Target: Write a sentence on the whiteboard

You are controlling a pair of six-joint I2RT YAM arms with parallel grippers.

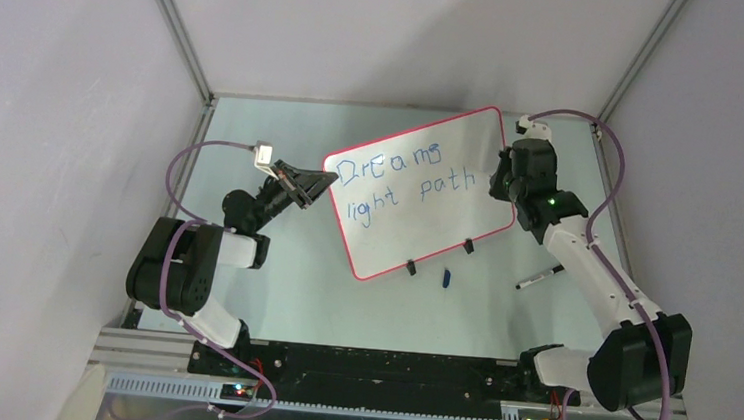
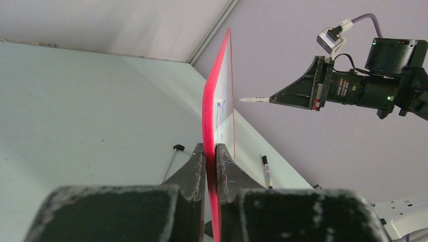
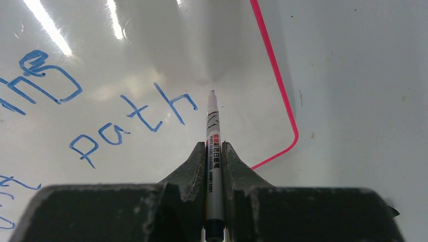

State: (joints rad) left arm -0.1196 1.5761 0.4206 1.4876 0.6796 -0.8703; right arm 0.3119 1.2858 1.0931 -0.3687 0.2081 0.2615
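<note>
The whiteboard point(image 1: 427, 224) stands mid-surface point(image 1: 282, 283); its sentence point(image 1: 406, 178) reads "Dreams light path". Left jaws are clamped on its left edge. Right jaws grip a marker point(image 3: 213, 126), tip just off the board beside "path".

Sentence point(image 1: 401, 177) in blue handwriting on whiteboard point(image 1: 426, 236), toward far edge of desk point(image 1: 274, 262), right of centre: top line "Dream" plus a cramped last letter, probably "s"; lower line "light path". Printed along barrel of pen point(image 3: 213, 151) by the board's right rim: red block, dark characters, tiny capitals. Too small to read reliably.
</note>
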